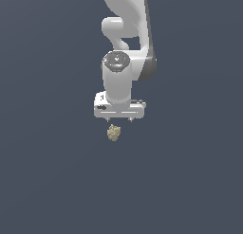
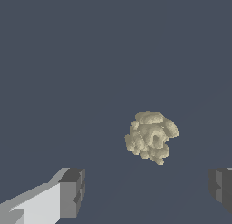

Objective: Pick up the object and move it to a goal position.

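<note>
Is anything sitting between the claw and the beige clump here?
Nothing visible. The claw is open with only bare dark surface between its fingers and the clump. No other object appears in either view.

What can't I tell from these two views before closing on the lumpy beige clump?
- Exterior view: fingers of the white gripper hidden beneath its body; only tips show.
- Wrist view: right grey fingertip cut by the frame edge.
- Height above the lumpy beige clump: unreadable on the plain grey floor.
</note>
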Controlling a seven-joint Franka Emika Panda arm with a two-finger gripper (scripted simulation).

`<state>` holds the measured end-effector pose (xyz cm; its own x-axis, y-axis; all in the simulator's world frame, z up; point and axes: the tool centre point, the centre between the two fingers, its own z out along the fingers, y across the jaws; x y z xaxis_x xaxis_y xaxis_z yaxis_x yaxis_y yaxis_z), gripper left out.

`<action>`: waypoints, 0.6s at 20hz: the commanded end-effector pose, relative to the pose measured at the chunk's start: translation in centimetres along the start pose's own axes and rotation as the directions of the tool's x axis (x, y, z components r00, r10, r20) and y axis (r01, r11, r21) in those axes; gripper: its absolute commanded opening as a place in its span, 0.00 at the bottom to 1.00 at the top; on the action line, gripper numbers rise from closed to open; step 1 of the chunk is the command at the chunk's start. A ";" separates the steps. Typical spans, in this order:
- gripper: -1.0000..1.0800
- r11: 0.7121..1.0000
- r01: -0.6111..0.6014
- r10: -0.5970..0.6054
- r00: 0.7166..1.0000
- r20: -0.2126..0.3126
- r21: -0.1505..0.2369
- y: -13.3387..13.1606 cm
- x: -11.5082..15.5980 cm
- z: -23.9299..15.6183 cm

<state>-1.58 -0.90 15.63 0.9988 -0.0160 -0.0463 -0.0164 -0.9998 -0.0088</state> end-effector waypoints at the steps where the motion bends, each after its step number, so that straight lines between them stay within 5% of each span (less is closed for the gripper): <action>1: 0.96 1.000 0.000 0.000 1.000 0.000 0.000 0.0 0.0 0.0; 12: 0.96 1.000 0.020 -0.020 1.000 -0.020 -0.012 -1.2 0.3 -0.6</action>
<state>-1.28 0.22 16.15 0.9996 0.0040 -0.0266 0.0040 -1.0000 0.0011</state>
